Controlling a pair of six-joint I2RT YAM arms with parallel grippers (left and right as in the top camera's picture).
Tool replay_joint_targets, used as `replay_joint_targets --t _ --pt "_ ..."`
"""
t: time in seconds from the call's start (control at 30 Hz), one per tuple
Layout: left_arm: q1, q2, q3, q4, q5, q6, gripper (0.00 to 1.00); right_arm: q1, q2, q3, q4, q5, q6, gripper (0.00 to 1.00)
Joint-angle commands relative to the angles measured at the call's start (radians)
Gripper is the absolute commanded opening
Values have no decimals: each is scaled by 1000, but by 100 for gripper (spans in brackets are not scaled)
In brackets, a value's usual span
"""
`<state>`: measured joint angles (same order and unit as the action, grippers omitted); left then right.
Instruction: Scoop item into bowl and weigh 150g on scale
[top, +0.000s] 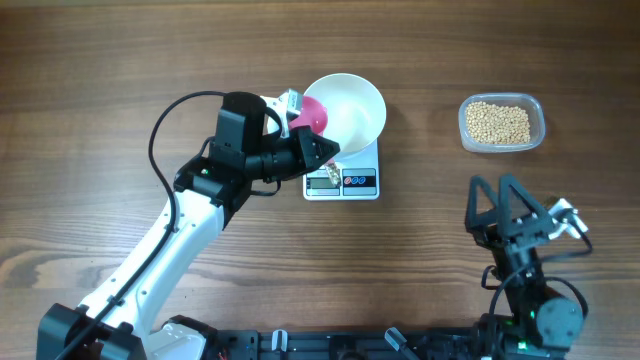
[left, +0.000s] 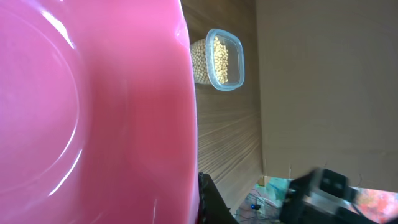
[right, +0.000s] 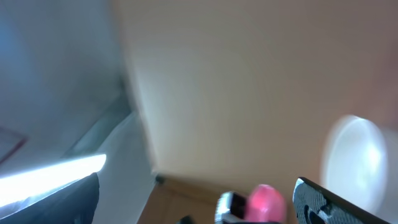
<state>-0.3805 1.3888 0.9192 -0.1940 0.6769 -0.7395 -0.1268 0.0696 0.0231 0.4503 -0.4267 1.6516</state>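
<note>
I work over a brown wooden counter (top: 120, 60) with dark, streaky grain. From my left wrist, a plain tan wall (left: 323, 81) stands behind it. My right wrist's view is blurred, with a bright strip of light (right: 53, 173) low left.

Left arm (top: 170, 240): extended from its base at the near-left corner, running diagonally up and to the right toward the middle of the counter (top: 120, 60). The forearm is bent at the wrist (top: 240, 125), so the left hand (top: 318, 146) points to the right. Its jaws are fully closed, gripping a pink scoop (top: 312, 113), which fills most of the left wrist view.

Right arm (top: 535, 290): folded compactly over its base at the near-right edge. The right hand (top: 495, 200) points away from the base. Its two fingers (top: 476, 200) are spread to full width, with nothing between them.
</note>
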Motion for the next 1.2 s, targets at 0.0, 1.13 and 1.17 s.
replay_joint_targets --t 0.0,1.13,1.17 --pt "-4 -14 14 3 -17 -10 4 4 13 90 -31 -28 -196 100" --pt "-189 -14 14 516 -149 -380 4 156 735 428 -88 -571 -278 88" --pt "-197 -14 14 516 -167 -380 4 176 741 428 -59 -559 -262 88"
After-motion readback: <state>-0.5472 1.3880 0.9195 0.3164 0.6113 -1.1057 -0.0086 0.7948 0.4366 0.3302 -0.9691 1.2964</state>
